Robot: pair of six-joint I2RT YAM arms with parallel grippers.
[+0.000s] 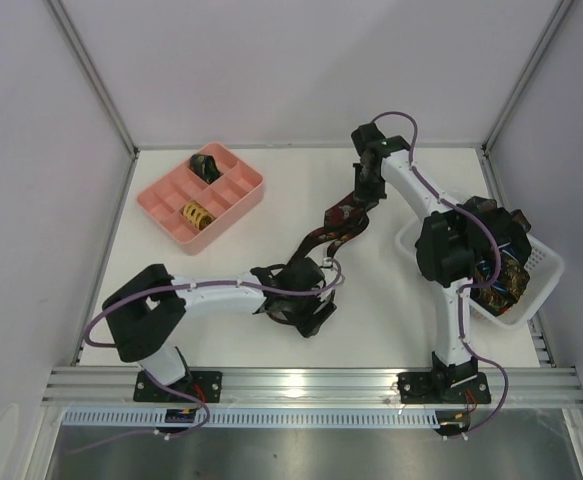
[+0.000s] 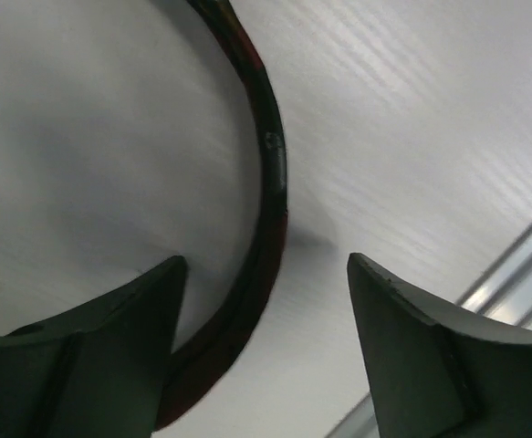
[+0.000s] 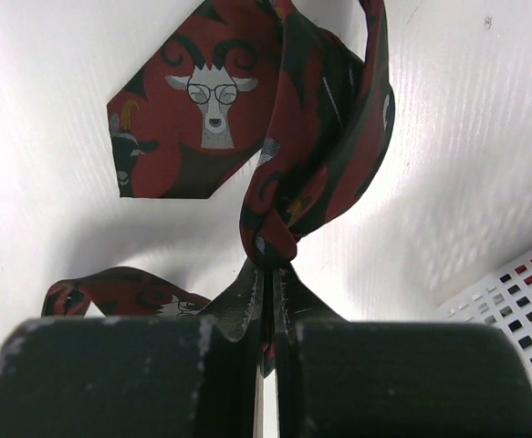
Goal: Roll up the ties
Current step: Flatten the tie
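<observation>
Your R gripper (image 3: 270,266) is pinched shut on a bunched fold of the dark red tie (image 3: 202,128) (goat print). Wrist view: wide pointed end lies flat on the table (image 1: 391,320) at 11 o'clock from the jaws, and a narrower stretch trails off at 9 o'clock.

Top view: R arm reaches out to approx 1 o'clock of the table. Tie runs from there diagonally back toward centre and ends under your L gripper (image 2: 266,269).

L jaws stand wide apart, gripping nothing. Narrow part of the tie curves up between the fingers (image 2: 110,347), nearer the one on the view's left. Can't tell if it touches that pad.

Other ties:
- One dark roll (image 1: 207,164) in a far compartment of the pink tray (image 1: 149,203) at 10 o'clock.
- One yellow-patterned roll (image 1: 197,214) in a near compartment, apart from the dark one.
- Loose bundle of ties (image 1: 506,280) in the white mesh basket (image 1: 551,265) at 3 o'clock, partly hidden by the R arm.
</observation>
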